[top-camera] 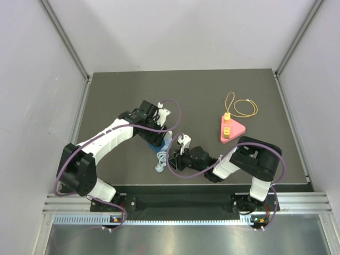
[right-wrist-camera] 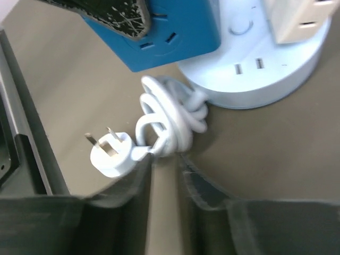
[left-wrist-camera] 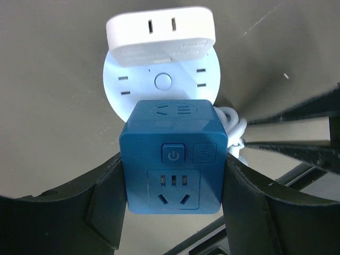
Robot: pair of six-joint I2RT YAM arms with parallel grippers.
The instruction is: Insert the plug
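You are clamping the blue cube [left-wrist-camera: 172, 125] with the left gripper [left-wrist-camera: 173, 183]; right gripper [right-wrist-camera: 166, 172], lower frame, grip unclear. Take the light, rigid plug [right-wrist-camera: 109, 154] by its body.

Blur hides whether the right gripper [right-wrist-camera: 166, 169] actually grips the white cord [right-wrist-camera: 180, 122]

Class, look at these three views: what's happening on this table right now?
The left gripper clamps a blue cube socket by its sides, beside a round white power strip with a white adapter on top. The right gripper sits at the coiled white cable, jaws close together beside the plug; whether they grip it is unclear. The plug lies on the table, not yet inserted.
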